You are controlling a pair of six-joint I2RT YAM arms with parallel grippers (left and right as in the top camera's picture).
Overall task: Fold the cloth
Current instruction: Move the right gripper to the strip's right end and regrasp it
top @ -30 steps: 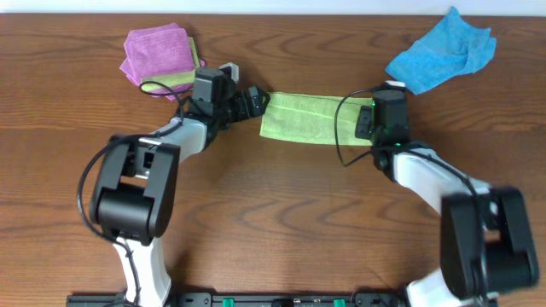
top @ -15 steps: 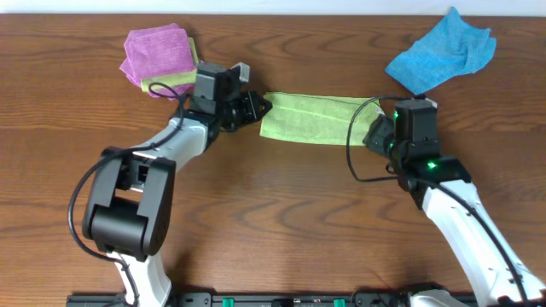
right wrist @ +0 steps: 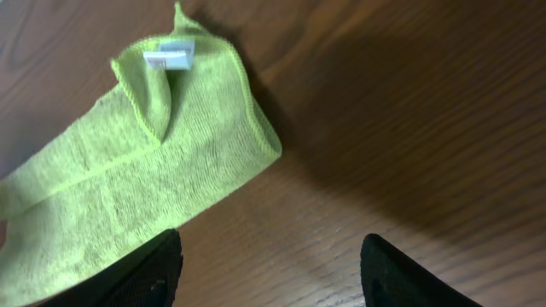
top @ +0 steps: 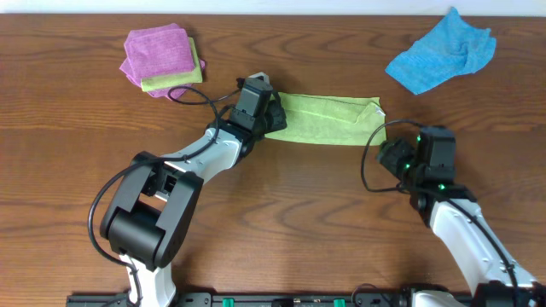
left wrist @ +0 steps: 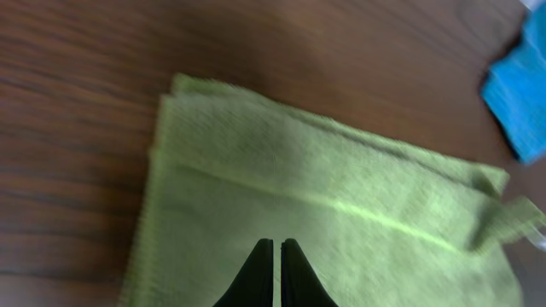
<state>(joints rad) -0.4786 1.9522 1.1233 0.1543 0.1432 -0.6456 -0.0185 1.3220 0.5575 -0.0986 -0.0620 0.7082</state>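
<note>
The yellow-green cloth (top: 328, 119) lies as a long folded strip at the middle back of the table. My left gripper (top: 271, 115) is over its left end, shut. In the left wrist view the fingertips (left wrist: 273, 243) are pressed together low over the cloth (left wrist: 324, 196), and no fold shows between them. My right gripper (top: 394, 156) stands open over bare wood, just in front of and to the right of the strip's right end. In the right wrist view (right wrist: 269, 256) nothing is between its fingers; the cloth (right wrist: 128, 170) lies ahead to the left, its corner turned up with a white label (right wrist: 168, 58).
A bright blue cloth (top: 442, 51) lies crumpled at the back right, also visible at the left wrist view's edge (left wrist: 522, 85). A stack of purple cloths (top: 158, 55) with a small green one between sits at the back left. The table's far edge runs just behind them.
My left gripper has shut and slid right onto the cloth's left end. My right gripper has let go of the right end, opened wider and drawn back toward the front right.
</note>
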